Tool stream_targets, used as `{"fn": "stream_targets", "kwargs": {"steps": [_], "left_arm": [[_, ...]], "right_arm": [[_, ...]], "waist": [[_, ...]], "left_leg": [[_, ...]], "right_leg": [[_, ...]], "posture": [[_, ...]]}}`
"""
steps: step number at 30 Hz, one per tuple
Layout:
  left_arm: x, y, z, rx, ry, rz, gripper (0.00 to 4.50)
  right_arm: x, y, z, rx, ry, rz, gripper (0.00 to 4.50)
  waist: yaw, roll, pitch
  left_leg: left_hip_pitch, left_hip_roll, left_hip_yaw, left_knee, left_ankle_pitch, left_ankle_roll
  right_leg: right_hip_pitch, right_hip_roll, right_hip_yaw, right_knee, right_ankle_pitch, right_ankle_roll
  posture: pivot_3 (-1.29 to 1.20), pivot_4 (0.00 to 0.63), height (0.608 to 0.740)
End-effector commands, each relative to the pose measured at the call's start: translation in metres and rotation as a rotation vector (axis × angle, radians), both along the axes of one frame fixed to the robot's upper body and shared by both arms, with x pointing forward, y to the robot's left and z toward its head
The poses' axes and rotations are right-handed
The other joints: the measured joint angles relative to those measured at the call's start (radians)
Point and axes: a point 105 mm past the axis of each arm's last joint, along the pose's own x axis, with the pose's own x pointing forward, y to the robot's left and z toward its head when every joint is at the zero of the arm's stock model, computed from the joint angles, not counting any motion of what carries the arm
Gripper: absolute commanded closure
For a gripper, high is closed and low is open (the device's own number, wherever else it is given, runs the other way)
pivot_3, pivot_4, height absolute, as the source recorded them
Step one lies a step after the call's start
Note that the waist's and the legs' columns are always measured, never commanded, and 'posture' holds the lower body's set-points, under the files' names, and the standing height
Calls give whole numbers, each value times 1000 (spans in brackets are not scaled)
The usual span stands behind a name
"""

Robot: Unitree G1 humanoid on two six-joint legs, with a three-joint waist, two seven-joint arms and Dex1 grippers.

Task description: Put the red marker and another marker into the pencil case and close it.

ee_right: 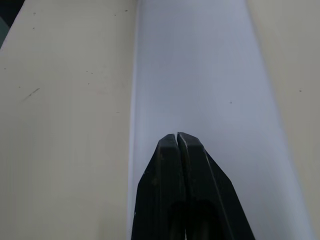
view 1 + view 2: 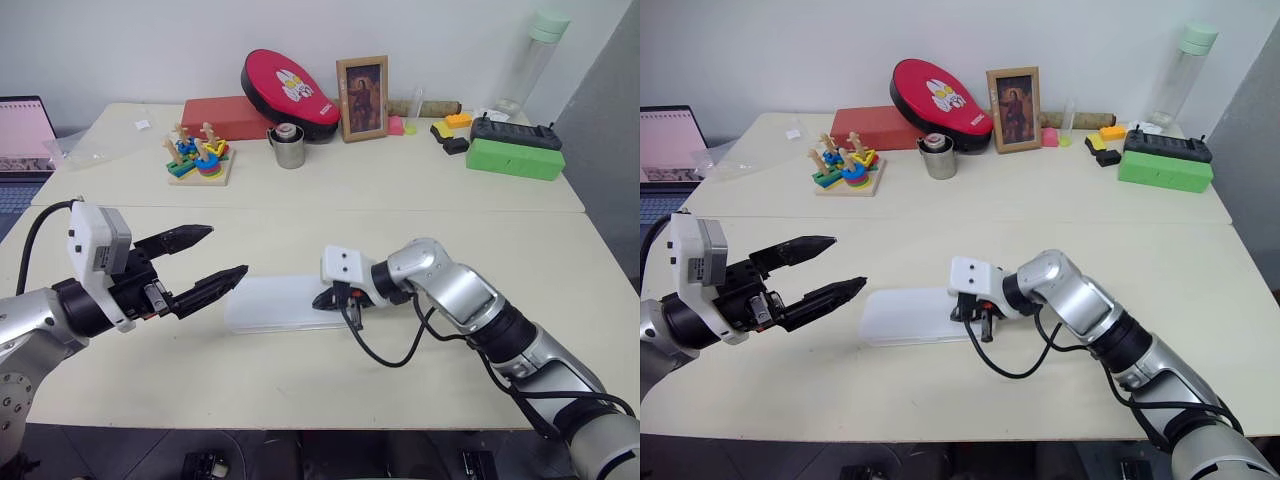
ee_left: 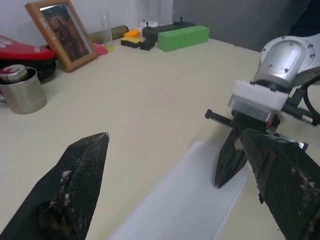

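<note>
The white pencil case [image 2: 270, 305] lies flat on the near table with its lid down. My right gripper [image 2: 320, 300] is shut, and its tips rest on the case's right end; the right wrist view shows the closed fingers [image 1: 177, 150] over the smooth white lid [image 1: 200, 75]. My left gripper [image 2: 228, 250] stands open just off the case's left end, above the table, with nothing between its fingers. The left wrist view looks between those fingers at the case [image 3: 185, 200] and the right gripper [image 3: 220, 182]. The red marker and the other marker are out of view.
On the far table stand a wooden stacking toy [image 2: 200, 158], a metal cup [image 2: 288, 147], a red flat box [image 2: 225, 117], a red oval pad [image 2: 290, 90], a picture frame [image 2: 362, 97] and a green box [image 2: 515, 158]. A laptop [image 2: 22, 140] sits at far left.
</note>
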Motion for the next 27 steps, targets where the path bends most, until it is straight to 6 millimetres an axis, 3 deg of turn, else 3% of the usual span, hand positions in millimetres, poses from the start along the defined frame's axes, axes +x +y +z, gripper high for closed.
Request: {"fn": "stream_targets", "kwargs": {"steps": [1,4,7,15,18,22,26,27], "left_arm": [[-3,-6,3,15,-7,-34,0],[-3,-7,2,19,-3,-36,0],[-3,-8,2,12,-2,-36,0],[3,-4,-3,3,17,7,0],[24,19,-6,11,28,170,0],[52,66,-13,13,27,432,0],[64,107,-26,51,25,589,0],[66,115,-31,69,26,617,0]], "right_arm": [[3,-7,-21,-57,31,-46,4471],[5,-6,-8,34,62,-65,4471],[18,-8,28,237,36,-120,4471],[28,-56,70,416,66,-207,2896],[43,-82,74,425,47,-326,2213],[58,-120,66,391,30,-470,1196],[65,-148,60,367,15,-568,29],[67,-155,58,359,9,-596,6]], "waist": [[0,0,0],[0,0,0],[1,0,0],[6,0,0],[5,0,0],[5,0,0],[2,0,0],[2,0,1]], "left_leg": [[0,0,0,0,0,0],[2,0,0,0,0,0],[3,0,0,0,0,0],[-1,0,0,0,0,0],[-1,0,0,0,0,0],[-1,0,0,0,0,0],[-1,0,1,0,0,0],[-1,0,1,0,0,0]], "right_leg": [[0,0,0,0,0,0],[2,0,0,0,0,0],[3,0,0,0,0,0],[0,0,0,-1,0,0],[0,0,0,-1,0,0],[0,0,0,-1,0,0],[-1,0,0,-1,0,0],[-1,0,0,-1,0,0]], "posture": [[0,150,740],[0,150,740],[0,150,740],[0,150,740],[0,150,740],[0,150,740],[0,150,740],[0,150,740]]}}
